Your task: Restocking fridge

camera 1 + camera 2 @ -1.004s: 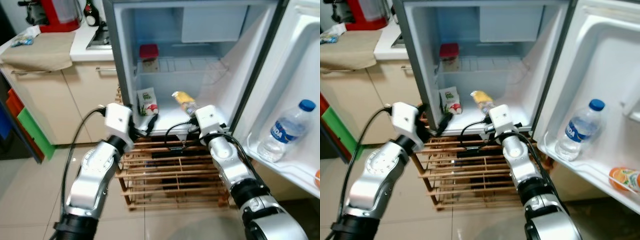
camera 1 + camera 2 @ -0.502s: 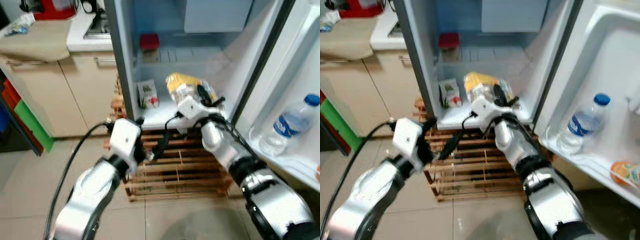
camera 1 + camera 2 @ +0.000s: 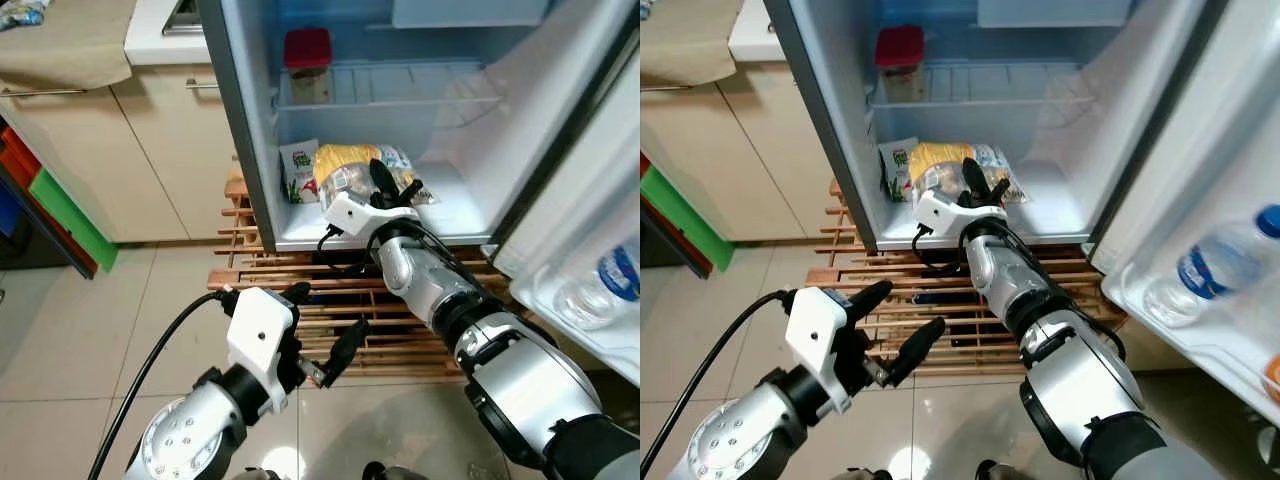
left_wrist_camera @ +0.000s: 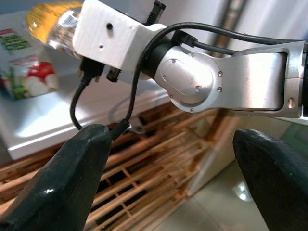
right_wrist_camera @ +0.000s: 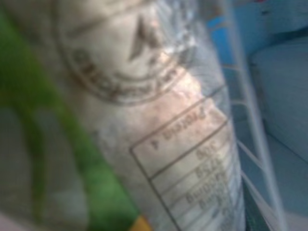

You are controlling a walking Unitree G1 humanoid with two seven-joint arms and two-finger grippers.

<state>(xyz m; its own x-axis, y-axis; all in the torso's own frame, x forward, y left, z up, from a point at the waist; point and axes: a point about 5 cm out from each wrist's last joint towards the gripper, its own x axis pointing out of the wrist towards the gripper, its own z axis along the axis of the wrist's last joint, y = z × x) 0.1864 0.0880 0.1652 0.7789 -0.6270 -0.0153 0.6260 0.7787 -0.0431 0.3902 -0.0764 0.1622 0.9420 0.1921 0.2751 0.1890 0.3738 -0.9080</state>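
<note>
My right gripper (image 3: 385,180) is closed on the yellow bag (image 3: 352,166), probably resting on the fridge floor (image 3: 455,205) beside the carton (image 3: 296,170). Release remains. My left gripper (image 3: 325,345) hangs spread and empty, well below.

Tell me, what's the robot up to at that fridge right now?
Right pincer shut on yellow food bag, low in fridge. Left pincer open, idle over wooden rack. Juice carton beside bag.
</note>
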